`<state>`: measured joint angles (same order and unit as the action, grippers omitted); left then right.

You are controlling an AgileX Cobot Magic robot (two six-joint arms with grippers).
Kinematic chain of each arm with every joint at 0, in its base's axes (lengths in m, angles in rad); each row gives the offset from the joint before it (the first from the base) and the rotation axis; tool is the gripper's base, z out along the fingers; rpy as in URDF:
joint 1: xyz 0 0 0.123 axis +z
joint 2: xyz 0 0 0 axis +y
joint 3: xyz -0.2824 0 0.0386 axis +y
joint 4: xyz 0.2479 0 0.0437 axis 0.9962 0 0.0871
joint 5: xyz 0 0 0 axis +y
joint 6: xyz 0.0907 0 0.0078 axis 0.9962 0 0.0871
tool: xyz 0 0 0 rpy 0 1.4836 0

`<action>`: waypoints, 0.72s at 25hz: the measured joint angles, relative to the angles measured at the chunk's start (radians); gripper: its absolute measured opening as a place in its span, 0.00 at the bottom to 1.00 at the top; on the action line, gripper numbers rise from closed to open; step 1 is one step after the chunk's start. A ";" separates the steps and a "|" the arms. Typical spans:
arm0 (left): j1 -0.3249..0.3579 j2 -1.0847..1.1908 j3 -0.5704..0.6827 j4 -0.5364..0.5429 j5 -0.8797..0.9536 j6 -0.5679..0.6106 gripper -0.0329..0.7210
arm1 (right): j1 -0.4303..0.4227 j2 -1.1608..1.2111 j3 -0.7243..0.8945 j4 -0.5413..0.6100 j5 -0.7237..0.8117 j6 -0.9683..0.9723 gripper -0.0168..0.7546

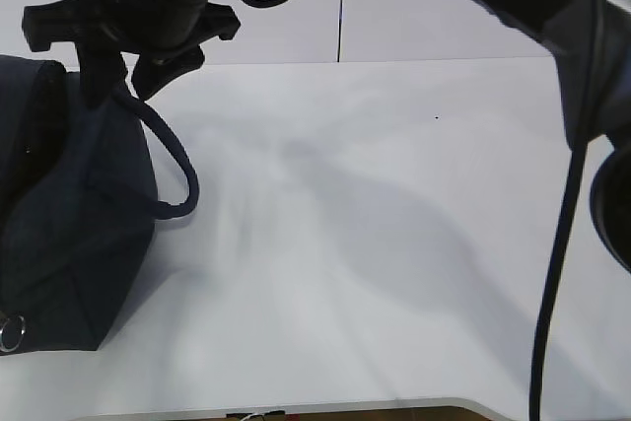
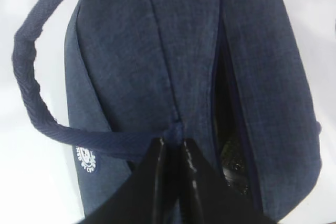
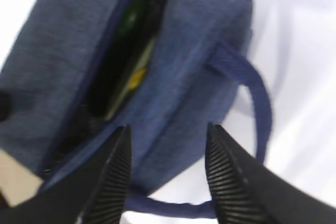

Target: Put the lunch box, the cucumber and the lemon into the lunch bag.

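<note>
Lunch bag (image 1: 79, 204) stands at the left edge of the white table (image 1: 394, 244), mouth upward, one loop handle (image 1: 177, 175) drooping toward the table's middle. Round white logo (image 1: 10, 332) shows at the bag's near bottom corner, close to the table's front edge.

Right wrist view looks down into the open slot. Inside: a dark green length, taken for the cucumber (image 3: 131, 17); a small yellow patch below it, taken for the lemon (image 3: 137, 77); a pale green strip alongside, probably the lid edge of the lunch box (image 3: 126, 93). View is blurred, so these are read by colour only. No task item lies on the bare table in the exterior view.

Left gripper (image 2: 173, 153): jaws pressed together, pinching the bag's fabric at a seam where a handle strap joins. Zipper slot runs just right of it, with shiny dark lining visible. Small white round logo (image 2: 86, 158) sits on the bag's side panel below the strap.

Right gripper (image 3: 168, 177): jaws standing moderately apart, nothing between them, poised over the bag's top edge with the bag and its handle beneath.

Judgement: all three items appear to be in the bag, so the packing looks done or nearly so. What may remain is releasing the left pinch and clearing both arms. Zipper is open; the task does not ask for closing.
</note>
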<state>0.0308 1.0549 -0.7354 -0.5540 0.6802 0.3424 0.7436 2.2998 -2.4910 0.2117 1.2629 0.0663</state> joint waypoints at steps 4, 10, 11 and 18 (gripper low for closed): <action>0.000 0.000 0.000 0.000 0.002 0.002 0.05 | 0.000 -0.002 0.001 0.062 0.000 0.014 0.51; 0.000 0.000 0.000 -0.002 0.002 0.002 0.05 | 0.000 0.006 0.001 0.066 0.000 0.081 0.51; 0.000 0.000 0.000 -0.002 0.002 0.002 0.05 | 0.000 0.012 0.001 0.066 0.000 0.098 0.51; 0.000 0.000 0.000 -0.002 0.004 0.002 0.05 | 0.000 0.077 0.003 0.068 -0.004 0.148 0.51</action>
<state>0.0308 1.0549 -0.7354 -0.5565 0.6846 0.3440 0.7436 2.3763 -2.4880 0.2802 1.2593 0.2144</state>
